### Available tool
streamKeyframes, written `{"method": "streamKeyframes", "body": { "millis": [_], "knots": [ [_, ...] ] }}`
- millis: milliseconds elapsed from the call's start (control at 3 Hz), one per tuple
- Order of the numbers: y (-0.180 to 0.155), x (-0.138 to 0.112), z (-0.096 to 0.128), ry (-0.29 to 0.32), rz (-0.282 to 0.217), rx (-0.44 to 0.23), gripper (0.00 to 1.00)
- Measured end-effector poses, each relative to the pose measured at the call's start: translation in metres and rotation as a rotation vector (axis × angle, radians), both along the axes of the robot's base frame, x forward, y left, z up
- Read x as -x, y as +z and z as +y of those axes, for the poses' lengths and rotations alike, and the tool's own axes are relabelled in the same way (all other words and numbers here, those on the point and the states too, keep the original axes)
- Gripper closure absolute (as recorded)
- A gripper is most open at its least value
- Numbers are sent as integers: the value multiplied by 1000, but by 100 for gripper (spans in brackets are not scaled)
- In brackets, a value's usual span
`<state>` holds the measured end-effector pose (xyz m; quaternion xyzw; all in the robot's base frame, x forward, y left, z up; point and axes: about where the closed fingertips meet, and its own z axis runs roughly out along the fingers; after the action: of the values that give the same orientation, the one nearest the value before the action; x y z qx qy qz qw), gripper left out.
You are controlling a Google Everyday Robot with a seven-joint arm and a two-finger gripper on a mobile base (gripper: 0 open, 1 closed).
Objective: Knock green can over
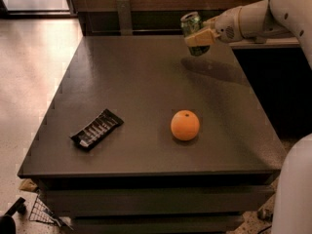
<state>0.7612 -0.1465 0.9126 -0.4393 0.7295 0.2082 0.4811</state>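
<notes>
- Camera view, upper right of the frame: the end effector (196,37) is seen at the tip of a white arm (253,14) that reaches in from the right edge, above the far right part of the worktop (146,77).
- The end effector is closed around the green can (189,24); a pale yellowish finger (201,35) is pressed across the can's middle, and the can's lower end shows dark below that finger.
- The green can is held clear of the worktop, tilted, with its silver top rim turned up and to the left of the frame. No part of it is seen touching the surface.
- A soft dark shadow (214,68) is cast on the worktop just below and to the right of the can.
- Centre of the frame, slightly right: an orange (185,125) is set on the worktop, well apart from the can and nearer the front edge.
- Lower left of the worktop: a flat black snack wrapper (96,129) with pale markings is laid at a slant, well apart from the orange.
- Lower right corner: a white part of the robot's body (298,189) is seen beside the worktop.
- Left side: a pale, shiny floor (29,62) is seen beyond the worktop's left edge.
</notes>
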Motion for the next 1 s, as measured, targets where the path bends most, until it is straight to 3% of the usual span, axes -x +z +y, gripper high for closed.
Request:
{"method": "streamKeyframes", "body": {
  "millis": [667,1000],
  "knots": [
    [-32,18,-6,-12,113,332,100],
    [-40,26,-12,-13,143,431,100]
  ]
}}
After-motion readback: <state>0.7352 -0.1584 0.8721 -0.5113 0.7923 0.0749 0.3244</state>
